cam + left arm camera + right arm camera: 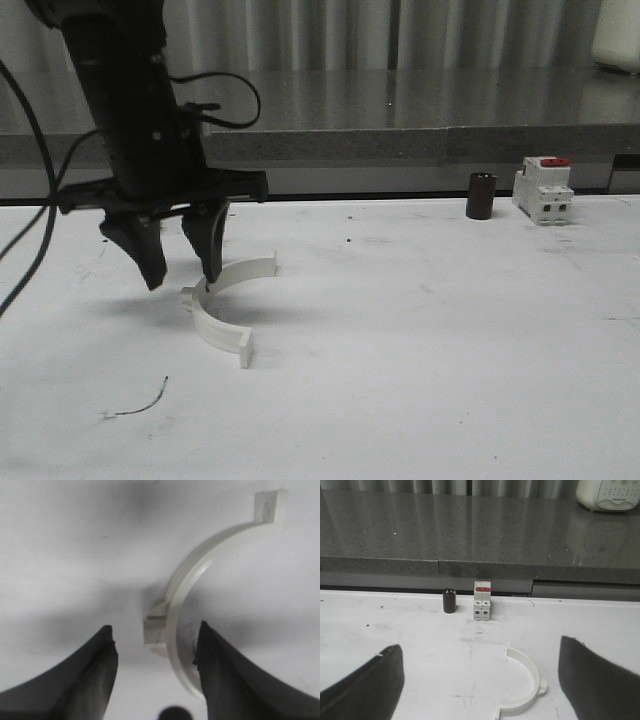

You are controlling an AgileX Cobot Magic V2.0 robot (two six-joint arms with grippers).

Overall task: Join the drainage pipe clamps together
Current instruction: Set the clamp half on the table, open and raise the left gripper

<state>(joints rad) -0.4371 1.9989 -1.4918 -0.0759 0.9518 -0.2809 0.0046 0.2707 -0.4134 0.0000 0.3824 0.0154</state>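
We see a white table [450, 360] running out ahead of both pincers, with a grey stone ledge [400, 110] along its far edge. Over the table's left part hangs our left arm [140, 130], black and cabled, its left pincer [184, 272] pointing down with the jaws spread apart, gripping nothing. Directly beneath that pincer lies one drainage pipe clamp [222, 312], a white half-ring resting flat on the table; the right-hand finger [209, 250] comes down at the arc beside the small outer lug, and we cannot tell whether it touches. In the left wrist view the same clamp [200, 585] curves up between the two dark fingertips [220, 670], its lug sitting in the gap between them and its flat end tab farther out beyond the tips. Our right pincer [480, 680] also stands released, its dark fingers [597, 680] wide apart, and a second clamp half [527, 682] lies flat on the table between them, nearer the right-hand one. Well beyond that pincer, near the ledge, stand a white circuit breaker [481, 600] with a red switch and, just beside it, a small dark cylinder [449, 600]. Near the left pincer, toward us, lies a thin dark scratch in the table top.
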